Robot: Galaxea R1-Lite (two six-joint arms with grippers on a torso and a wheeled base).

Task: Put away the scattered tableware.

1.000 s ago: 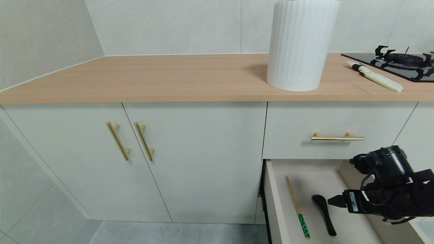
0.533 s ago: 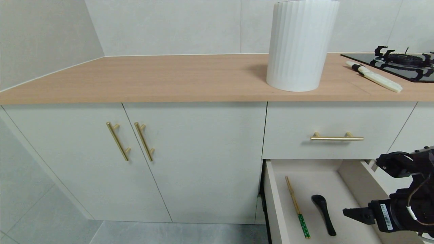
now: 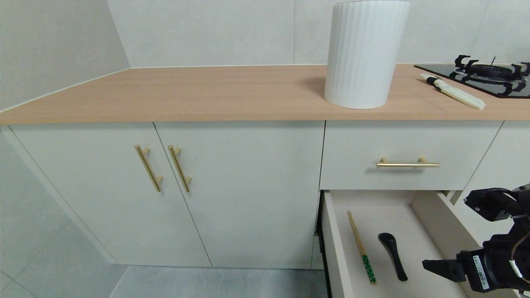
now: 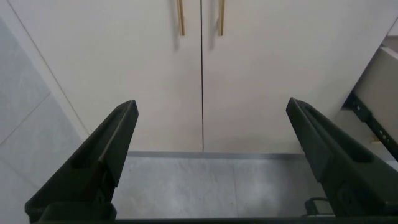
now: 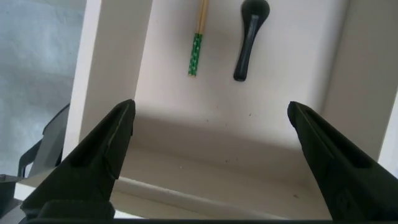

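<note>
The lower drawer (image 3: 333, 248) stands pulled out at the bottom right. Inside lie wooden chopsticks (image 3: 361, 248) with green ends and a black spoon (image 3: 391, 255), side by side. My right gripper (image 3: 451, 269) hovers open and holding nothing over the drawer's front right part, off to the right of the spoon. From the right wrist, the chopsticks (image 5: 198, 37) and spoon (image 5: 249, 37) rest on the drawer floor beyond my right gripper (image 5: 205, 162). My left gripper (image 4: 211, 162) is open, low in front of the cabinet doors (image 4: 202, 74).
On the wooden countertop (image 3: 207, 91) stand a tall white ribbed cylinder (image 3: 364, 54), a knife with a pale blade (image 3: 453, 92) and a black gas stove (image 3: 488, 74). A closed drawer with a gold handle (image 3: 408, 164) sits above the open one. Grey floor tiles (image 4: 205, 193) lie below.
My right gripper has drawn back out of the drawer, to the right and toward me. The head view has shifted slightly. Chopsticks and spoon stay in place.
</note>
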